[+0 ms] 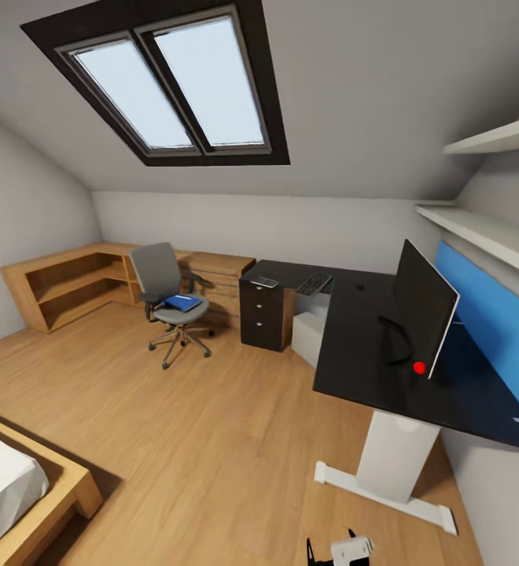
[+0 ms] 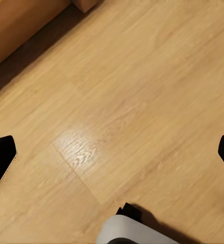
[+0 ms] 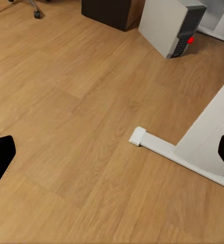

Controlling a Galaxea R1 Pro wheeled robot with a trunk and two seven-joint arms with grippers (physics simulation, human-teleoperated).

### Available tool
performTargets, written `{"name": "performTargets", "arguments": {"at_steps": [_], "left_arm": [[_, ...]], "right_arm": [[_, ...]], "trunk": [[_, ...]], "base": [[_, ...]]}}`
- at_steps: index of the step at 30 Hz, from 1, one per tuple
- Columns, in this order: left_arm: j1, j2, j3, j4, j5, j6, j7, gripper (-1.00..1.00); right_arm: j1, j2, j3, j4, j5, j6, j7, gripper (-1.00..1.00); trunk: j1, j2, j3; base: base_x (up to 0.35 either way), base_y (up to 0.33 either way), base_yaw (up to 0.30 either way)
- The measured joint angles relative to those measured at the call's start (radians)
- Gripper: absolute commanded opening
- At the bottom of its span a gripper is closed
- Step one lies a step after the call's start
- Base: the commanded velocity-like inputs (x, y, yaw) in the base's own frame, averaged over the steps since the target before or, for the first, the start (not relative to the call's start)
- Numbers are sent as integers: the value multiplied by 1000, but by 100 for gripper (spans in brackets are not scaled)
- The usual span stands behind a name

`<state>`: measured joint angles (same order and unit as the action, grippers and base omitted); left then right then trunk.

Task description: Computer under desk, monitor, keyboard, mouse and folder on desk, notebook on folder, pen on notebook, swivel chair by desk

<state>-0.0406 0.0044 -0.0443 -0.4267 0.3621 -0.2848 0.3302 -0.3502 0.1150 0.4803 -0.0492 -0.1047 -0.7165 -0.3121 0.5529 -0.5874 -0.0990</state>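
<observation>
A grey swivel chair [image 1: 163, 284] stands out on the floor, away from the black desk [image 1: 369, 346], with a blue folder [image 1: 182, 302] on its seat. The monitor [image 1: 425, 308] stands on the desk. A keyboard [image 1: 314, 284] and a small mouse [image 1: 360, 288] lie on the desk's far part. The white computer [image 1: 308, 336] [image 3: 172, 25] stands on the floor under the desk. A flat grey item [image 1: 264, 281], perhaps the notebook, lies on the drawer unit. The pen is too small to tell. My left gripper [image 2: 114, 157] and right gripper [image 3: 114, 157] hang open over bare floor.
A dark drawer unit [image 1: 264, 314] stands under the desk's left end, and the desk's white leg [image 1: 392, 460] [image 3: 203, 142] has a foot reaching across the floor. Low wooden shelves [image 1: 67, 287] line the far left wall. A bed corner [image 1: 31, 487] sits near left. Wall shelves [image 1: 487, 228] hang above the desk.
</observation>
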Motion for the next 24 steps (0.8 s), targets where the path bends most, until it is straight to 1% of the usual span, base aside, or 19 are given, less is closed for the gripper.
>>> {"name": "performTargets", "arguments": {"at_steps": [4,13,24], "left_arm": [[0,0,0,0,0,0,-1,100],[0,-1,0,1,-4,0,-8,100],[0,0,0,2,-4,0,-8,100]], "right_arm": [[0,1,-1,2,0,2,0,100],[0,2,0,2,-1,-4,1,100],[0,2,1,0,-3,-4,1,100]], "trunk": [[0,0,0],[0,0,-1],[0,0,-15]], "base": [[169,271,0],[257,238,0],[265,234,0]]}}
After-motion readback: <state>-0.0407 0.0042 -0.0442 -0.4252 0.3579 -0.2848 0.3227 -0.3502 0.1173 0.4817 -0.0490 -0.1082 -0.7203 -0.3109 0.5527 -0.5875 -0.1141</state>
